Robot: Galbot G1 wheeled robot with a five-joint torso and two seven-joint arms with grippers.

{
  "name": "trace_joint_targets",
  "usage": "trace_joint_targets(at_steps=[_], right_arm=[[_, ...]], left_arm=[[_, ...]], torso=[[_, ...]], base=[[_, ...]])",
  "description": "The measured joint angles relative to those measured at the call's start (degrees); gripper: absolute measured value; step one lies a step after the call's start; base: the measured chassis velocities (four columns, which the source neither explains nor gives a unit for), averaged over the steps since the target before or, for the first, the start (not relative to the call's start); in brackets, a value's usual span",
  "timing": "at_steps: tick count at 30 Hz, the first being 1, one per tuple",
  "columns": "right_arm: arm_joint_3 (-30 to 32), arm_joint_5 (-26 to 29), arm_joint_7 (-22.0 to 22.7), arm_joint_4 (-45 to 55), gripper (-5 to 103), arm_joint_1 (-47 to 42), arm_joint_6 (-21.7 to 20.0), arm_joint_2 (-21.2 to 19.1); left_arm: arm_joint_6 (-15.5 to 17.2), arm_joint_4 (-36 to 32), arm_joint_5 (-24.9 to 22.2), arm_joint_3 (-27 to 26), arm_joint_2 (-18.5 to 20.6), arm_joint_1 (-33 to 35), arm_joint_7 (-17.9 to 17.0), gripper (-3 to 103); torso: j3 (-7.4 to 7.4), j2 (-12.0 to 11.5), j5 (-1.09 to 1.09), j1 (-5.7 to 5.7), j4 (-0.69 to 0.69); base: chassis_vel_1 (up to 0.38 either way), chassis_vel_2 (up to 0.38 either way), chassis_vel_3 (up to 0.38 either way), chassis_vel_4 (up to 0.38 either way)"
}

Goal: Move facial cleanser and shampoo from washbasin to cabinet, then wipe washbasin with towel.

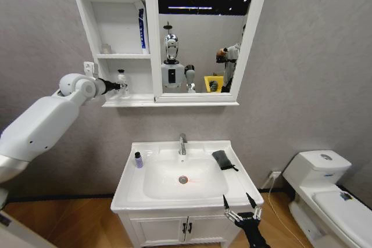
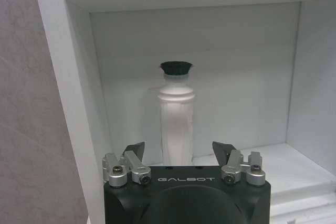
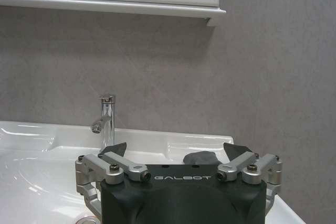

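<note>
Our left pincer (image 2: 178,153) stands spread just before the white bottle (image 2: 176,116), apparently released upright on the cabinet (image 1: 125,101) shelf.

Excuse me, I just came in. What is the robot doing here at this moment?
The left gripper is raised at the bottom shelf of the cabinet, open, in front of a white bottle with a dark cap standing there. A blue and white tube leans on the middle shelf. On the washbasin, a small dark-capped bottle stands on the left rim and the dark towel lies on the right. The right gripper hovers open near the front right corner.
</note>
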Motion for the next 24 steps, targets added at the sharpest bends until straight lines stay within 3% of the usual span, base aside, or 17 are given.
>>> trace_joint_targets(at_steps=[6, 7, 9, 11, 12, 13, 14, 15, 16, 17, 18, 19, 20, 21, 22, 24], right_arm=[[-0.1, -0.2, 0.0, 0.0, 100, -0.2, 0.0, -0.1], [-0.2, -0.3, 0.0, 0.1, 100, -0.2, 0.0, -0.1], [-0.3, -0.5, 0.2, 0.1, 100, -0.2, -0.1, -0.1], [-0.5, -0.7, 0.9, 0.2, 100, -0.2, -0.4, 0.1], [-0.5, -0.7, 0.9, 0.2, 100, -0.2, -0.4, 0.1], [-0.5, -0.7, 1.0, 0.2, 100, -0.2, -0.5, 0.1], [-0.6, -0.7, 1.1, 0.3, 100, -0.2, -0.5, 0.0], [-0.6, -0.7, 1.1, 0.3, 100, -0.2, -0.5, 0.0], [-0.6, -0.7, 1.1, 0.4, 100, -0.3, -0.5, 0.0], [-0.6, -0.7, 1.1, 0.7, 100, -0.7, -0.5, 0.0], [-0.6, -0.7, 1.1, 0.7, 100, -0.7, -0.5, 0.0], [-0.5, -0.7, 1.2, 0.9, 100, -0.7, -0.5, 0.0], [-0.5, -0.7, 1.2, 0.9, 100, -0.7, -0.5, 0.0], [-0.2, -0.4, 1.2, 1.3, 100, -0.4, -0.9, 0.0], [-0.2, -0.4, 1.2, 1.3, 100, -0.4, -0.9, 0.0], [1.3, 1.6, 1.6, 3.0, 100, 1.6, -3.0, 0.0]], left_arm=[[0.0, -8.0, 3.0, -3.2, 4.2, 5.1, -0.5, 89], [-0.2, -11.6, 4.6, -6.4, 6.1, 8.5, -0.5, 98], [-0.4, -14.3, 5.7, -9.0, 7.5, 11.1, -0.5, 98], [-1.5, -23.1, 8.3, -16.3, 11.6, 21.1, 0.7, 100], [-1.5, -23.1, 8.3, -16.3, 11.6, 21.1, 0.7, 100], [-3.2, -27.5, 8.8, -19.3, 13.3, 26.8, 0.4, 100], [-6.2, -31.5, 10.2, -22.0, 14.1, 33.0, -2.1, 100], [-6.2, -31.5, 10.2, -22.0, 14.1, 33.0, -2.1, 100], [-9.1, -33.5, 11.5, -23.5, 14.1, 37.1, -3.9, 100], [-15.4, -37.5, 15.4, -28.0, 11.8, 48.4, -7.5, 100], [-15.4, -37.5, 15.4, -28.0, 11.8, 48.4, -7.5, 100], [-17.1, -38.9, 17.9, -30.6, 9.5, 54.8, -8.3, 100], [-17.1, -38.9, 17.9, -30.6, 9.5, 54.8, -8.3, 100], [-18.9, -39.4, 21.4, -33.1, 6.2, 61.7, -8.5, 100], [-18.9, -39.4, 21.4, -33.1, 6.2, 61.7, -8.5, 100], [-23.1, -36.0, 31.0, -35.6, -2.1, 73.1, -6.6, 100]], torso=[[0.0, 0.0, 0.0, 0.0, 0.0], [0.0, 0.0, 0.0, 0.0, -0.02], [-0.01, 0.0, 0.0, 0.0, -0.01], [-0.01, 0.0, -0.01, -0.01, 0.04], [-0.01, 0.0, -0.01, -0.01, 0.04], [-0.01, 0.0, -0.02, -0.01, 0.05], [-0.02, 0.0, 0.02, -0.02, 0.04], [-0.02, 0.0, 0.02, -0.02, 0.04], [-0.02, 0.0, 0.02, -0.02, 0.02], [-0.01, 0.0, 0.0, -0.02, -0.04], [-0.01, 0.0, 0.0, -0.02, -0.04], [-0.01, 0.0, -0.02, -0.02, -0.04], [-0.01, 0.0, -0.02, -0.02, -0.04], [-0.01, 0.0, 0.01, -0.02, -0.04], [-0.01, 0.0, 0.01, -0.02, -0.04], [-0.01, 0.0, 0.0, -0.02, 0.03]], base=[[0.0, 0.0, 0.0, 0.0], [0.0, 0.0, 0.0, 0.0], [0.0, 0.0, 0.0, 0.0], [0.0, 0.0, 0.0, 0.0], [0.0, 0.0, 0.0, 0.0], [0.0, 0.0, 0.0, 0.0], [0.0, 0.0, 0.0, 0.0], [0.0, 0.0, 0.0, 0.0], [0.0, 0.0, 0.0, 0.0], [0.0, 0.0, 0.0, 0.0], [0.0, 0.0, 0.0, 0.0], [0.0, 0.0, 0.0, 0.0], [0.0, 0.0, 0.0, 0.0], [0.0, 0.0, 0.0, 0.0], [0.0, 0.0, 0.0, 0.0], [0.0, 0.0, 0.0, 0.0]])
